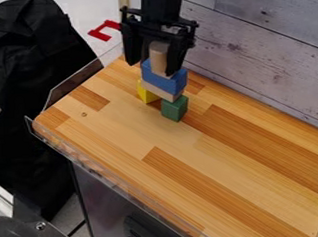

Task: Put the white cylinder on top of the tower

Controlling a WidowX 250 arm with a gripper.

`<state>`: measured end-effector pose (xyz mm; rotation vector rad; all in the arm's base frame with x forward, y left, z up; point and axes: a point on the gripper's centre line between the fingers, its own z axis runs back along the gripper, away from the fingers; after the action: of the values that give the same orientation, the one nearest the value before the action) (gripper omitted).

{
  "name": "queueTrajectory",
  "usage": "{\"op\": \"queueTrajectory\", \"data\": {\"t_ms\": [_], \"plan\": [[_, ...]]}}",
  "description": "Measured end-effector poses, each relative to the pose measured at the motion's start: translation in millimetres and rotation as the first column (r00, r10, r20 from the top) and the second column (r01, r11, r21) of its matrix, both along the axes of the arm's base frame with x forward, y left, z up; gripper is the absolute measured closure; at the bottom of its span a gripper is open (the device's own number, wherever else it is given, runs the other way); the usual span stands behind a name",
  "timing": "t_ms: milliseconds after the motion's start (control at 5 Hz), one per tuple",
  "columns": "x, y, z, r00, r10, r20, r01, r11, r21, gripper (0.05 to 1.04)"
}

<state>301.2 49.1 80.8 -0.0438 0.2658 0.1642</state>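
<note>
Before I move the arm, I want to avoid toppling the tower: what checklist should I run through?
1. Cylinder upright above the blue block: ok.
2. Cylinder's base flat on the blue block: cannot tell; the contact is not clear from this angle.
3. Gripper clear of the cylinder on both sides: cannot tell; a gap shows at picture left, but the other finger overlaps the cylinder in view.
4. Blue block on the plank: ok.
5. Plank held up by the yellow block and green block: ok.
</note>
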Motion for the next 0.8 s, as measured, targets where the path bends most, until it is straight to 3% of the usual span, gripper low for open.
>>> {"op": "queueTrajectory", "data": {"t_ms": [400, 600, 800], "plan": [[-11.6, 5.7, 57.5, 0.990, 0.013, 0.137, -0.009, 1.000, -0.029, 0.084], [-37.6, 14.1, 71.6, 0.991, 0.014, 0.134, -0.010, 0.999, -0.036, 0.084], [-56.4, 17.7, 69.9, 0.995, 0.009, 0.097, -0.005, 0.999, -0.043, 0.084]]}}
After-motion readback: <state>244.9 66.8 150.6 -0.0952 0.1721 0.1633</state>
